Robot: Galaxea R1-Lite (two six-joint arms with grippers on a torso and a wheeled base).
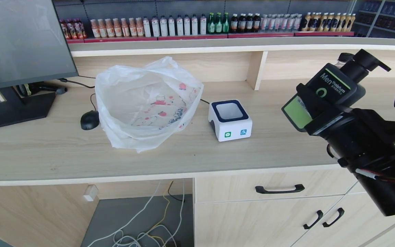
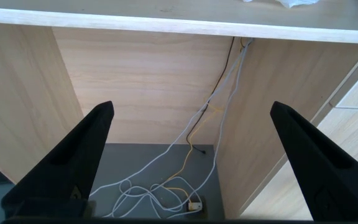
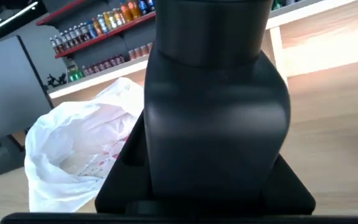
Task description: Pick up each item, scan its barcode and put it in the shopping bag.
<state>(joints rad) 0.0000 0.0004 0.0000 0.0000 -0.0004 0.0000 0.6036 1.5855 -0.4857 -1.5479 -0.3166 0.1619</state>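
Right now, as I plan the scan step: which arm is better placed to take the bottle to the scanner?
Right. The right end effector holds the dark pump bottle above the counter, near the scanner. The left end effector is open, empty, below the counter.

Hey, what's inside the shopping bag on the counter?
No item shows inside the bag, just its own crumpled plastic with red and dark print. Its near wall hides the very bottom, so something small and flat there could not be seen.
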